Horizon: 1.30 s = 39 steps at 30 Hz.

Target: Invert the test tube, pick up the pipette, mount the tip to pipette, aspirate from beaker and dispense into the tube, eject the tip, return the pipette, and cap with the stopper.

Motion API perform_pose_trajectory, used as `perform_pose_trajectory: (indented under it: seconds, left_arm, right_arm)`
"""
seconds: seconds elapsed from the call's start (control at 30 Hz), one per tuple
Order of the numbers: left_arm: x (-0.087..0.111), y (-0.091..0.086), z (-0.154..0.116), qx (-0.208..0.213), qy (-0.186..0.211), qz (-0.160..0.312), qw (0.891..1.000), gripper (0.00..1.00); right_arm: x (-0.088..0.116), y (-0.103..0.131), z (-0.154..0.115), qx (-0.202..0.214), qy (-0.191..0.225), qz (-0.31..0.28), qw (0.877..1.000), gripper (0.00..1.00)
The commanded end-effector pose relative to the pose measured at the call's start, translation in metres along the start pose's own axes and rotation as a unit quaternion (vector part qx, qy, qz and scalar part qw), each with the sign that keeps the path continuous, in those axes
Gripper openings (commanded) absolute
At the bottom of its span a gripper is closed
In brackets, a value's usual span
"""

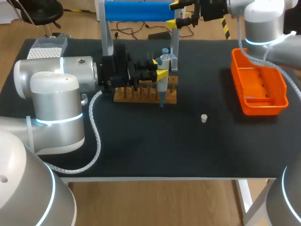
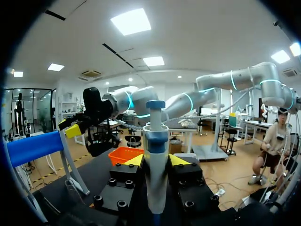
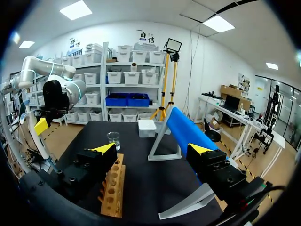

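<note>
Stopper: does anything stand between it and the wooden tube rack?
Nothing visible lies on the black mat between the stopper and the wooden rack. The left gripper holds the pipette over the rack, though.

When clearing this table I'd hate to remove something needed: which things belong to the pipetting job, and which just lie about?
Job: pipette, beaker, tip box, stopper, wooden rack.
No evident role: orange basket, blue-barred stand.
</note>
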<state>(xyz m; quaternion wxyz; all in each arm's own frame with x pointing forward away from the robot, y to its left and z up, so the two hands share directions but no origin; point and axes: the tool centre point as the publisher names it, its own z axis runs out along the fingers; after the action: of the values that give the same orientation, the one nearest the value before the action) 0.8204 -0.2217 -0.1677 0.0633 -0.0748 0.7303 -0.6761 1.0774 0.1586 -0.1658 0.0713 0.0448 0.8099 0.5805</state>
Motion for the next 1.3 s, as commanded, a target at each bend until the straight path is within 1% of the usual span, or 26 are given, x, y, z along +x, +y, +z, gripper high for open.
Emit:
perform_pose_trajectory:
  seconds: [0.03, 0.4, 0.5, 0.6, 0.77, 0.87, 0.93, 1.07, 1.3]
  left_arm:
    - [0.001, 0.001, 0.002, 0.002, -0.003, 0.001, 1.0, 0.0]
    - [0.0, 0.0, 0.0, 0.001, -0.004, 0.001, 1.0, 0.0]
    - [-0.004, -0.004, -0.011, -0.012, -0.015, 0.001, 1.0, 0.0]
    - [-0.008, -0.012, -0.029, -0.022, -0.034, 0.003, 0.999, 0.0]
    - [-0.028, -0.022, -0.067, -0.035, -0.074, 0.002, 0.997, 0.0]
    - [-0.043, -0.027, -0.086, -0.05, -0.104, -0.008, 0.993, 0.0]
    - [-0.056, -0.028, -0.103, -0.052, -0.122, -0.014, 0.991, 0.0]
    - [-0.078, -0.031, -0.125, -0.07, -0.14, -0.023, 0.987, 0.0]
    - [-0.117, -0.034, -0.154, -0.099, -0.165, -0.041, 0.98, 0.0]
  right_arm:
    - [-0.001, 0.0, 0.0, 0.002, 0.002, 0.0, 1.0, 1.0]
    - [-0.001, 0.0, 0.0, 0.002, 0.002, 0.0, 1.0, 1.0]
    - [-0.001, 0.0, 0.0, 0.002, 0.002, 0.0, 1.0, 1.0]
    - [-0.001, 0.0, 0.0, 0.002, 0.002, 0.0, 1.0, 1.0]
    - [-0.001, 0.0, 0.0, 0.002, 0.002, 0.0, 1.0, 1.0]
    - [-0.001, 0.0, 0.0, 0.002, 0.002, 0.0, 1.0, 1.0]
    - [-0.001, 0.0, 0.0, 0.002, 0.002, 0.0, 1.0, 1.0]
    - [-0.001, 0.0, 0.0, 0.002, 0.002, 0.0, 1.0, 1.0]
    - [-0.001, 0.0, 0.0, 0.002, 0.002, 0.0, 1.0, 1.0]
